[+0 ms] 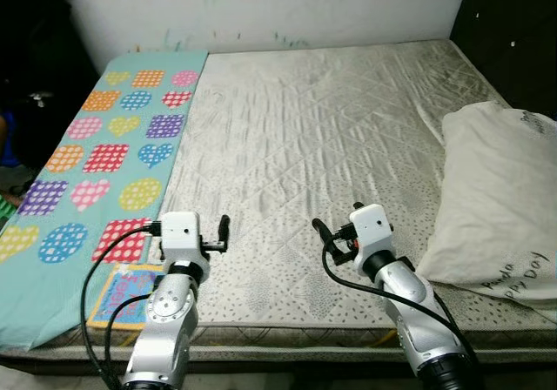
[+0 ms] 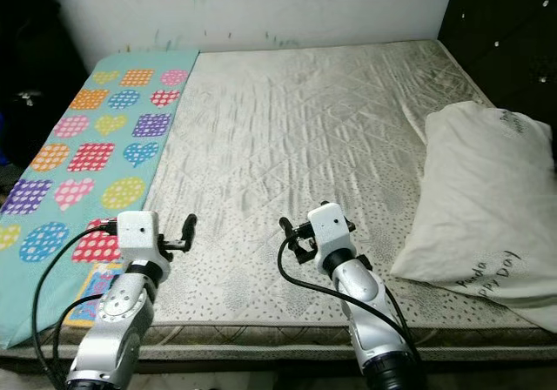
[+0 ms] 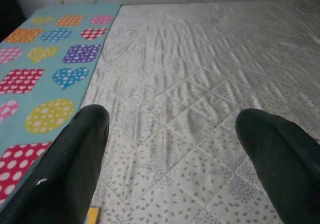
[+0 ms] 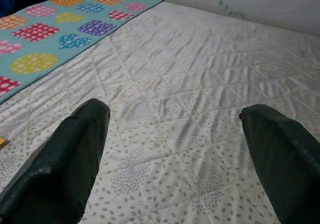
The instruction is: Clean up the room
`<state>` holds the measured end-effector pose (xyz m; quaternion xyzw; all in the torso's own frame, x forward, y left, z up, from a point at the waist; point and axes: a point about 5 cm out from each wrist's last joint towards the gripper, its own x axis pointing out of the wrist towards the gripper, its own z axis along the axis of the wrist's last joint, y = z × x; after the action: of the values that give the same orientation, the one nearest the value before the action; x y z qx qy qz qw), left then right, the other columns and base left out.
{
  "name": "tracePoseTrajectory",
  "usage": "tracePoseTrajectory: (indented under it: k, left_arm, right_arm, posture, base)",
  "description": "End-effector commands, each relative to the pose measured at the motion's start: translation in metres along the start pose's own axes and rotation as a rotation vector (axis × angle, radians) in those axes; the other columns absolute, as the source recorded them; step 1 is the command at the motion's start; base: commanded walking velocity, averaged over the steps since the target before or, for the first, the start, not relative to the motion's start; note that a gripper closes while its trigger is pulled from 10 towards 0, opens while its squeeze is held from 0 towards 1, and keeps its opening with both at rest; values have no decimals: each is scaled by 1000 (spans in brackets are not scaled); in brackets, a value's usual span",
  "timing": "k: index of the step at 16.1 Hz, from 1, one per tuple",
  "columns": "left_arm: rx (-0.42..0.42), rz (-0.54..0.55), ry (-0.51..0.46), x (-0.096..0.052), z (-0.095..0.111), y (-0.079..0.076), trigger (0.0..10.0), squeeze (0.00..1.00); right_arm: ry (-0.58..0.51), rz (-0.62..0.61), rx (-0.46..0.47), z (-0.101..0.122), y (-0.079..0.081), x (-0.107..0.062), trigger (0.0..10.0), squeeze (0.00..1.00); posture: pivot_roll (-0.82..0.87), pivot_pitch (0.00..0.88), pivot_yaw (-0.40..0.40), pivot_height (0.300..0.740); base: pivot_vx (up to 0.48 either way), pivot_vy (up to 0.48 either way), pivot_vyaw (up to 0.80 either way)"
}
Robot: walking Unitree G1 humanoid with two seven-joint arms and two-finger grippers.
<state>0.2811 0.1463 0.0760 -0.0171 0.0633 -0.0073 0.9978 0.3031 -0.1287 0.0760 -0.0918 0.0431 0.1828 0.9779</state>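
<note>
A wide bed with a cream quilted mattress cover [image 1: 322, 120] lies in front of me. A teal blanket [image 1: 104, 164] printed with dotted hearts, squares and circles covers its left strip. A white pillow [image 1: 500, 207] with printed writing rests at the right edge. My left gripper [image 1: 190, 226] hovers over the bed's near edge beside the blanket, open, with bare quilt between its fingers [image 3: 75, 154]. My right gripper [image 1: 338, 225] hangs over the near middle of the bed, left of the pillow, also open with nothing between its fingers [image 4: 75, 149].
A flat colourful item with an orange border [image 1: 130, 294] lies on the blanket's near corner, under my left arm. A marked white wall [image 1: 287, 7] backs the bed. A dark padded panel [image 1: 513, 24] stands at the right, and dark space lies beyond the left side.
</note>
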Motion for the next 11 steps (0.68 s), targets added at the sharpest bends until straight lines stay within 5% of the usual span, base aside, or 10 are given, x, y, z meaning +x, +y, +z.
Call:
tracePoseTrajectory:
  k: [1,3,11]
  left_arm:
    - [4,-8,7,1,0,0,10000,0]
    - [7,-10,6,2,0,0,10000,0]
    - [8,-14,8,2,-1,-1,10000,0]
  right_arm:
    - [5,4,-3,-1,0,0,10000,0]
    - [4,4,-6,-1,0,0,10000,0]
    - [5,11,-12,-2,1,0,10000,0]
  posture:
    - [-128,76,44,740]
    - [-130,74,46,740]
    - [-125,66,44,740]
  base:
    - [0,-251,0]
    - [0,-276,0]
    - [0,-295,598]
